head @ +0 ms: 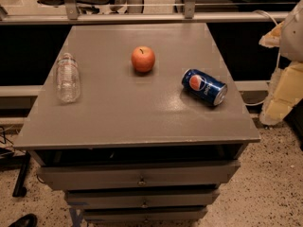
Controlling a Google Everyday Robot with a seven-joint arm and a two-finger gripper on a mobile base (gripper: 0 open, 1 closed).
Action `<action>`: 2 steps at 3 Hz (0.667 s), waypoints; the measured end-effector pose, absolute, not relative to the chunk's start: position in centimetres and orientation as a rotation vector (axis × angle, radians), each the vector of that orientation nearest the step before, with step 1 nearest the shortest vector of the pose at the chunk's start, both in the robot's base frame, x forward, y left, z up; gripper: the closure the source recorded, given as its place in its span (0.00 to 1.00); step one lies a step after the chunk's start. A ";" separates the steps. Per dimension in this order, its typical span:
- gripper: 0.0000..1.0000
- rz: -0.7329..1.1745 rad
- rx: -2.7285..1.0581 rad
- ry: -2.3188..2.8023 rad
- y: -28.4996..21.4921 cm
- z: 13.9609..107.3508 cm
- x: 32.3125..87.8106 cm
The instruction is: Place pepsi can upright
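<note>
The pepsi can (204, 86) is dark blue with a silver end and a red-white-blue round logo. It lies on its side on the right part of the grey cabinet top (137, 112), its silver end pointing to the front right. My gripper (283, 91) shows as a pale, cream-coloured shape at the right edge of the view. It is beyond the cabinet's right edge, apart from the can and holding nothing that I can see.
An orange-red apple (143, 59) stands at the middle back of the top. A clear plastic bottle (67, 76) lies on its side at the left. The cabinet has drawers (139, 176) below. A rail (142, 17) runs behind.
</note>
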State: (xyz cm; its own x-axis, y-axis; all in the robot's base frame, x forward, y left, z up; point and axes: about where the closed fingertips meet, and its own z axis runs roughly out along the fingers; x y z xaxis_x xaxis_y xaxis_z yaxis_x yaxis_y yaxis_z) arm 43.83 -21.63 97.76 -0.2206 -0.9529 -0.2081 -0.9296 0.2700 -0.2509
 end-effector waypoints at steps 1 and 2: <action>0.00 -0.116 -1.716 2.216 -21.2 97.8 44.2; 0.00 -0.140 -1.693 2.218 -19.4 96.5 46.8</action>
